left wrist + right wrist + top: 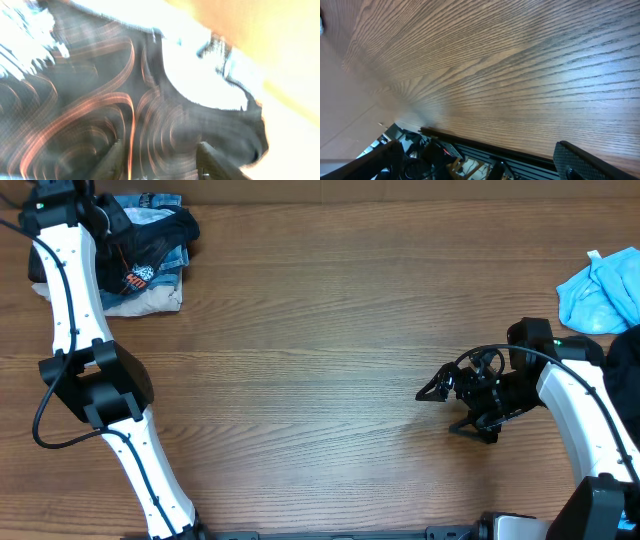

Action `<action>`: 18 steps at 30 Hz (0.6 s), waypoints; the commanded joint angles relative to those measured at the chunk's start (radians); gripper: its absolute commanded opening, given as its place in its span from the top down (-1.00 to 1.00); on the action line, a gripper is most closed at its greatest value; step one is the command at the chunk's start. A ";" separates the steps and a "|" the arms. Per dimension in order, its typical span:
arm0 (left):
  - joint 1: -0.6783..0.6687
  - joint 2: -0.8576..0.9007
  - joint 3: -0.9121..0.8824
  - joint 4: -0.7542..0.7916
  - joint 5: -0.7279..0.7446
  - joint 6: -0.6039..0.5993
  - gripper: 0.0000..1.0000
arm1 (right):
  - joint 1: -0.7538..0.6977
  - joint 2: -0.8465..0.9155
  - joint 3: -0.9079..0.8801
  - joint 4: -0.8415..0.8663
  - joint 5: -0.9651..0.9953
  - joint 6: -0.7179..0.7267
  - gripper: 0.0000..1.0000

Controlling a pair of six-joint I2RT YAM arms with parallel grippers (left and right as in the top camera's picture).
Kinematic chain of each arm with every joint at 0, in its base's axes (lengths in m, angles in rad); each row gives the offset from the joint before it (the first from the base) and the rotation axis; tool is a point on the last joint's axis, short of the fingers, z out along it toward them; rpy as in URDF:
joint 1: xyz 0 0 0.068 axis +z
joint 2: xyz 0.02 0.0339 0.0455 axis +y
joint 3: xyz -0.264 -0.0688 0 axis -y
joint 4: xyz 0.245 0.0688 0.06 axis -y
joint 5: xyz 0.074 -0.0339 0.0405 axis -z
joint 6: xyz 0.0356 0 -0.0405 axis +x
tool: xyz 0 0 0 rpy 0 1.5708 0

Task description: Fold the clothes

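Two arms: the left arm reaches over the pile of clothes (150, 270); the right arm waits well apart from the pile, toward the opposite side of the table (320, 330).
Pile: heaped at the table's far-left corner, with the black jersey (165, 230) on top and denim and a pale piece under it.
Left gripper (160, 165): directly above the pile, still well above the jersey. Its fingers (116, 161) stand partly apart, with tan-lined black cloth showing between them. The wrist view is blurred, so I cannot tell whether any fabric is pinched.
Right gripper (445, 392): fingers spread wide, nothing in them, only wood beneath.
Blue cloth (600, 290): far from the pile, at the other far corner.
Step in hand: by my judgement, taking the jersey off the pile.
Doing it well: pinch one layer near an edge or the collar, not a bunched fold. Lift straight up so the garments beneath do not drag along. Lay the jersey flat on the wood between the pile and the right gripper before any fold.
Risk: a thick pinch may bring up two garments together.
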 commanded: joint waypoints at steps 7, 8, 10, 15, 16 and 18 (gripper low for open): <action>0.039 0.080 0.007 0.274 -0.262 0.119 0.30 | -0.004 -0.023 0.024 0.003 -0.009 -0.010 -1.00; 0.040 0.094 0.007 0.297 -0.262 0.129 0.30 | -0.004 -0.023 0.024 0.003 -0.009 -0.010 -1.00; 0.043 0.128 0.007 0.341 -0.264 0.148 0.32 | -0.004 -0.023 0.024 0.003 -0.009 -0.010 -1.00; 0.044 0.232 0.007 0.395 -0.269 0.157 0.29 | -0.004 -0.023 0.024 0.003 -0.009 -0.006 -1.00; 0.044 0.245 0.007 0.401 -0.275 0.158 0.28 | -0.004 -0.023 0.024 0.003 -0.009 -0.005 -1.00; 0.044 0.271 0.007 0.410 -0.303 0.158 0.28 | -0.004 -0.023 0.024 0.003 -0.009 -0.006 -1.00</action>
